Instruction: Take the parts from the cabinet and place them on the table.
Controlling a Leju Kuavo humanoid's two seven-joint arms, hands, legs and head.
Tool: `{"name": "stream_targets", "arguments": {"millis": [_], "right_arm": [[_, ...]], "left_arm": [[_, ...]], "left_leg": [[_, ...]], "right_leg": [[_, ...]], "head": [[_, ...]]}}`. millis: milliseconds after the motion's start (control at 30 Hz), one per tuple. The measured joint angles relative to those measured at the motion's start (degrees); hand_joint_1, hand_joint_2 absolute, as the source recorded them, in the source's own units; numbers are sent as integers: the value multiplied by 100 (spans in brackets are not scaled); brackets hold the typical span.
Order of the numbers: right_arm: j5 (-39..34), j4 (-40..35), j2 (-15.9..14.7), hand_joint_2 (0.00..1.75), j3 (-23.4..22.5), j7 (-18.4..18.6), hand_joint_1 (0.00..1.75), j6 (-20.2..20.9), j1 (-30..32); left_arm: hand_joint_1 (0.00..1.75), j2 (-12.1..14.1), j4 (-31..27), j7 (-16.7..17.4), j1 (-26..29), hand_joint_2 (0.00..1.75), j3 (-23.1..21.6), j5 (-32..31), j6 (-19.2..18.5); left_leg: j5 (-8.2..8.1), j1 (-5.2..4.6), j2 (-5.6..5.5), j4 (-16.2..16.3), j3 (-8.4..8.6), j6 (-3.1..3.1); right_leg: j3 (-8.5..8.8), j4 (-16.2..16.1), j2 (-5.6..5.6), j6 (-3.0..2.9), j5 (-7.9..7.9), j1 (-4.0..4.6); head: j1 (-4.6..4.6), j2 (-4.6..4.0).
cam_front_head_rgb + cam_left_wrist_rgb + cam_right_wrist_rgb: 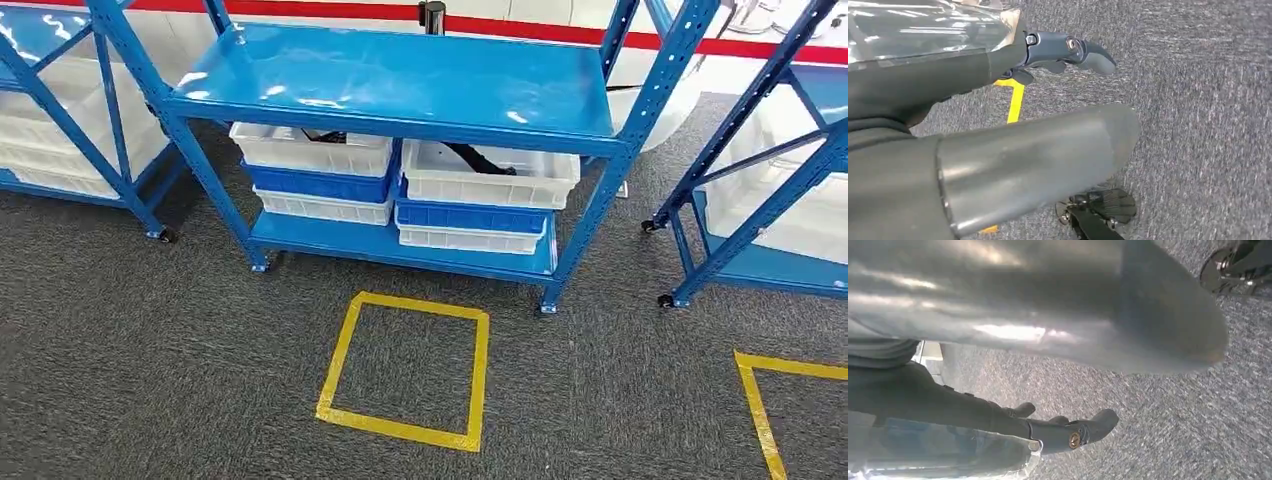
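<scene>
Head view: dark, apparently stiff parts [480,160] lie in white plastic bins [490,175] on the blue steel cabinet [400,80], best grasped mid-body; left hand [1063,52] and right hand [1068,432] hang empty, fingers apart

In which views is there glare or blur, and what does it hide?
Head view: white ceiling-light glare on the blue top shelf, otherwise sharp; the white bins sit in its shadow. Left wrist view: the thumb is close and soft, carpet streaked. Right wrist view: bright glare on the blurred thumb; the fingers are sharper.
</scene>
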Motion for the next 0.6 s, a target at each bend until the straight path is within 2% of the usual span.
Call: {"name": "stream_targets", "arguments": {"millis": [33, 100, 133, 167, 200, 267, 300, 333, 367, 400, 467, 500, 533, 600], "right_arm": [[0, 0, 0, 0, 0, 0, 0, 0, 2], [0, 0, -9, 0, 0, 0, 0, 0, 8], [0, 0, -13, 0, 0, 2, 0, 0, 12], [0, 2, -22, 0, 0, 9, 0, 0, 24], [0, 2, -26, 0, 0, 11, 0, 0, 30], [0, 2, -44, 0, 0, 20, 0, 0, 45], [0, 2, -38, 0, 0, 18, 0, 0, 44], [0, 2, 35, 0, 0, 20, 0, 11, 33], [0, 2, -18, 0, 0, 17, 0, 9, 31], [0, 2, -5, 0, 0, 20, 0, 11, 35], [0, 2, -20, 0, 0, 20, 0, 11, 27], [4, 2, -9, 0, 0, 28, 0, 11, 33], [18, 2, -13, 0, 0, 31, 0, 9, 36], [48, 2, -20, 0, 2, 28, 0, 9, 26]], "left_arm": [[0, -2, -2, -2, -4, 0, 0, 0, 0], [0, -7, 0, -2, -5, 0, 2, -2, 0], [0, -16, 0, -4, 0, 0, 2, -2, 0], [0, -20, 0, -4, 2, 0, 2, -4, 0], [0, -29, 0, -4, 2, 0, 2, -4, 0], [0, -48, 0, -4, 3, 0, 2, -4, 0], [0, -34, -2, -4, 3, 0, 2, -4, 0], [0, 7, -13, -4, 2, 0, 2, -4, 2], [0, -4, -15, -9, -3, 0, 0, -4, 5], [0, -20, -13, -9, -8, 0, 0, -4, 4], [0, -26, -13, -9, -10, 0, 2, -4, 5], [0, -29, -13, -11, -13, 0, 2, -4, 5], [0, -26, -13, -13, -16, 0, 2, -4, 5], [0, -29, -13, -15, -8, 0, 2, 11, 7]], "left_leg": [[49, 28, -11, -68, 22, 55], [47, 36, -4, -75, 3, 32], [40, 37, -8, -73, -7, 19], [32, 51, -22, -70, 0, -6], [18, 79, -31, -67, 17, -44], [-49, 175, -56, 2, 57, -171], [-110, 157, -51, 86, 41, -265], [-168, 148, -57, 140, 7, -344], [-194, 114, -66, 165, 8, -360], [-197, 143, -65, 166, 24, -360], [-224, 213, -64, 150, 48, -390], [-313, 232, -129, 271, 20, -377], [-487, 200, -179, 579, -137, -348], [-914, 139, -214, 1606, -717, -297]], "right_leg": [[-148, 298, 53, -33, -160, 24], [-615, 1183, 93, -28, -488, -9], [-814, 1555, 94, 6, -583, -36], [-877, 1645, 93, 64, -557, -65], [-797, 1455, 92, 148, -431, -101], [-271, 365, 75, 385, 57, -200], [-94, -55, 29, 463, 145, -259], [-90, 41, 77, 397, 75, -172], [-111, 74, 103, 220, 48, -179], [-117, 81, 108, 147, 26, -199], [-103, 119, 134, 21, -12, -148], [-86, 113, 136, -30, -16, -156], [-81, 113, 138, -60, -21, -127], [-83, 114, 144, -112, -51, -64]], "head": [[10, 0], [52, 0], [50, 0], [54, 0], [52, 0], [52, 0], [69, 0], [133, 0], [91, 0], [36, 0], [17, 0], [4, 0], [0, 0], [-9, 0]]}}
